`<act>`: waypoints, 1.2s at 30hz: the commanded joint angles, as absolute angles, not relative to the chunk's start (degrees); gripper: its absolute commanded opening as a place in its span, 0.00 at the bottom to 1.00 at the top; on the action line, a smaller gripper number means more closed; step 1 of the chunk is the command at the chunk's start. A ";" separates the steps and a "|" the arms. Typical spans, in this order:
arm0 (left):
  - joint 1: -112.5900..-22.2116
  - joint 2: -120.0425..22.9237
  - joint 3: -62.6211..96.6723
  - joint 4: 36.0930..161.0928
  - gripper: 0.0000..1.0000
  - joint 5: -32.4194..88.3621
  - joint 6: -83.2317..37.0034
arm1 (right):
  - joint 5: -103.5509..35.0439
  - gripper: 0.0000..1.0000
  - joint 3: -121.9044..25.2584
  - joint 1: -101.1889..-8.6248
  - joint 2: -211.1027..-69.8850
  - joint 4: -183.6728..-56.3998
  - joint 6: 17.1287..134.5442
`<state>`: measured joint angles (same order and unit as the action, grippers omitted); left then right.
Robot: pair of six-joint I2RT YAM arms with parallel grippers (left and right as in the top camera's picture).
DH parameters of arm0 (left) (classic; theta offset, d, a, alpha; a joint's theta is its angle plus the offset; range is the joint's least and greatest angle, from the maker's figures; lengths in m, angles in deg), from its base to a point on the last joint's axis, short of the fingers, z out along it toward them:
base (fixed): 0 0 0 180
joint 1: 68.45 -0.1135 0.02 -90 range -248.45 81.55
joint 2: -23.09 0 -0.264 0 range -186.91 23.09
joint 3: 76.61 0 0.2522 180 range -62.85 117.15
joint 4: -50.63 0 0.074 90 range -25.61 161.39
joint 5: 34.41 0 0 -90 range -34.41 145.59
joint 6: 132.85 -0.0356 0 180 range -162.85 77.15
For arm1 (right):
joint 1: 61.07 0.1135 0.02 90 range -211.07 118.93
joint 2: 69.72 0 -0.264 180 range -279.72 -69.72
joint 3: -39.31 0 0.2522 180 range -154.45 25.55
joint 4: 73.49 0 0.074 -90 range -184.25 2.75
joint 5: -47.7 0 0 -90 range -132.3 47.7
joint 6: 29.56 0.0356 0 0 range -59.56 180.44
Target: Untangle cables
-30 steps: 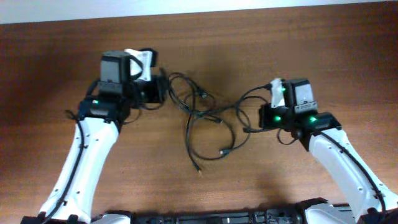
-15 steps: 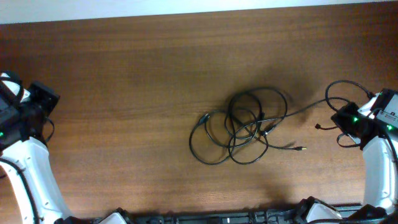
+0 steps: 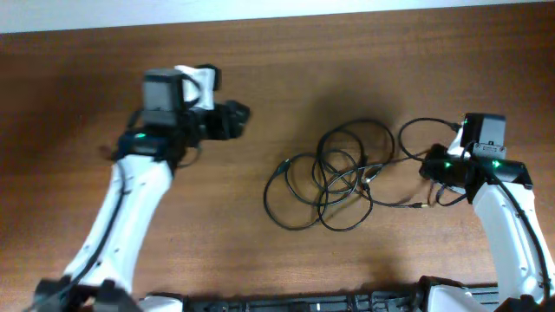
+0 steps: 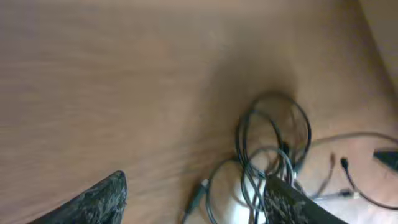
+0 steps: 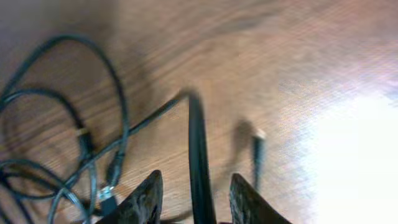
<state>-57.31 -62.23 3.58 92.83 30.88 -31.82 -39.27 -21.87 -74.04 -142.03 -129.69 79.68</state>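
The cables (image 3: 334,182) lie as a heap of overlapping black loops at mid-table. One strand runs right from the heap to my right gripper (image 3: 427,166) and loops above it. In the right wrist view the right gripper (image 5: 198,179) is open, a black cable strand (image 5: 196,143) passing between its fingers with a gap on each side; a plug end (image 5: 256,135) lies just right of it. My left gripper (image 3: 238,115) hovers up and to the left of the heap, apart from it. Its jaws (image 4: 196,180) stand wide open and empty, the cables (image 4: 273,143) ahead of them.
The brown wooden table (image 3: 260,69) ends in a pale strip (image 3: 260,13) along the far side. A black bar (image 3: 303,303) lines the near edge. A loose plug (image 3: 422,206) rests below the right gripper.
Half a second ago both arms were out at the table's side edges. Both have since swung in toward the heap, and both grippers have opened. The heap itself has hardly shifted.
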 commanded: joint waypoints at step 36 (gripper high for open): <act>-54.34 -53.42 4.28 81.62 0.01 27.23 -40.46 | -39.88 0.38 -22.32 -73.85 -141.53 -132.33 79.62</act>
